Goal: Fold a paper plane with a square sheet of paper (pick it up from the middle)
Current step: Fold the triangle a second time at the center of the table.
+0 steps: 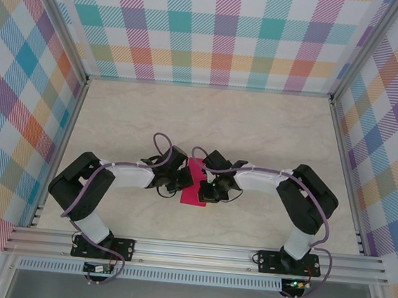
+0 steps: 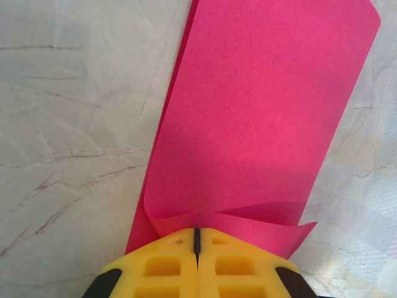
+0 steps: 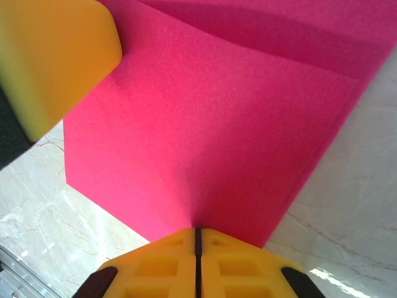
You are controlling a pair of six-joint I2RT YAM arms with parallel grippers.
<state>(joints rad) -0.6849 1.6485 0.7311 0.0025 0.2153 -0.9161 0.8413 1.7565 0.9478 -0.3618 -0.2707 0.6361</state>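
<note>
Two arms meet over the middle of the pale marbled counter (image 1: 271, 128) in the top view. Around it stand walls (image 1: 224, 32) with a coloured check pattern, and a metal rail (image 1: 196, 251) runs along the near edge. The square sheet of paper (image 1: 194, 187), magenta, lies between the arms, and only a narrow strip of it shows. The left pincer (image 1: 178, 184) is at its left side and the right pincer (image 1: 209, 191) at its right. Both cover part of the sheet, and from here I cannot tell how far they are open.

In the left wrist view, the yellow fingers (image 2: 161, 267) of the left pincer are pressed together with only a thin dark line between them. They grip the near edge of the paper. The sheet is bent loosely over onto itself, and the lower layer shows as a strip at the left. Bare counter lies on both sides.

In the right wrist view, the right pincer is closed in the same way on the near edge of the paper. The paper spreads away from it in two layers. A blurred yellow finger of the left pincer stands at the upper left, in front of the sheet.
</note>
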